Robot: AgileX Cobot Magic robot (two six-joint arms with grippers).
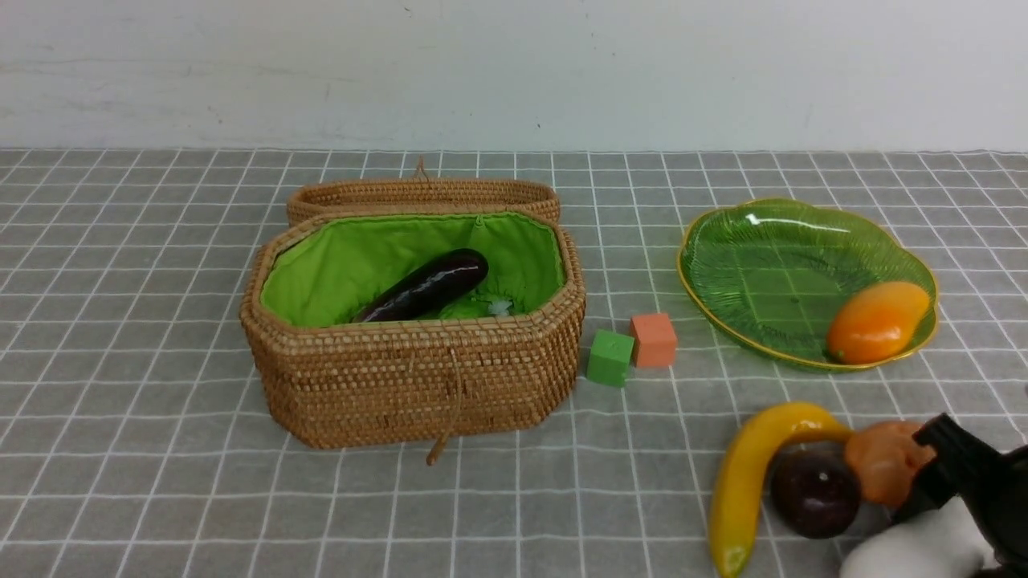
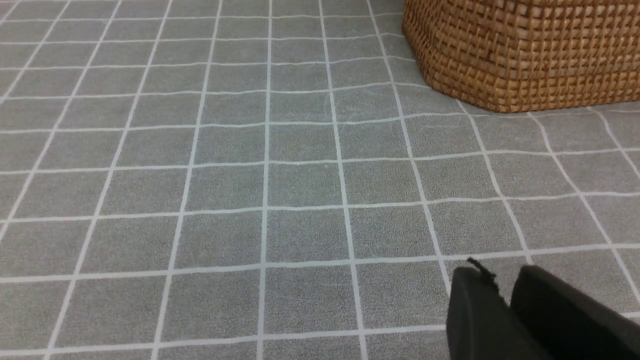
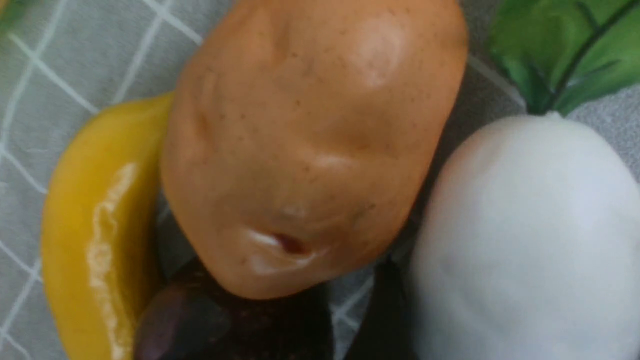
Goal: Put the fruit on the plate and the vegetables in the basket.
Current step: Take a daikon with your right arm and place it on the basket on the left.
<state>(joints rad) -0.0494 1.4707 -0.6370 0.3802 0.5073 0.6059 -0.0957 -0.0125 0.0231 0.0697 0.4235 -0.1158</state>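
Inside the basket [image 1: 409, 377] the dark eggplant [image 1: 426, 286] lies slantwise on the green lining, and a light green vegetable [image 1: 474, 307] shows only in part beneath it. The basket's lid [image 1: 418, 193] is folded back behind it. To the right of the basket, well apart from it, the plate [image 1: 755, 265] holds the mango [image 1: 877, 321] against its right edge. Right of the basket and nearer the robot than it, the other task things sit in a tight cluster: the banana [image 1: 747, 474] curves around the maroon fruit [image 1: 815, 491]. The potato [image 1: 883, 461] touches both, and the white radish [image 1: 915, 550] lies just beside the potato. The right gripper [image 1: 936, 453] is at the potato's far side from the basket, right up against it. It has not yet closed on the potato, and the right wrist view is filled by the potato itself. Just off the basket's right end stand a green cube [image 1: 609, 357] and an orange cube [image 1: 654, 339], touching each other. The left gripper [image 2: 505, 300] hangs low over the checked cloth [image 2: 225, 175] near one corner of the basket, fingers slightly apart with nothing between them.
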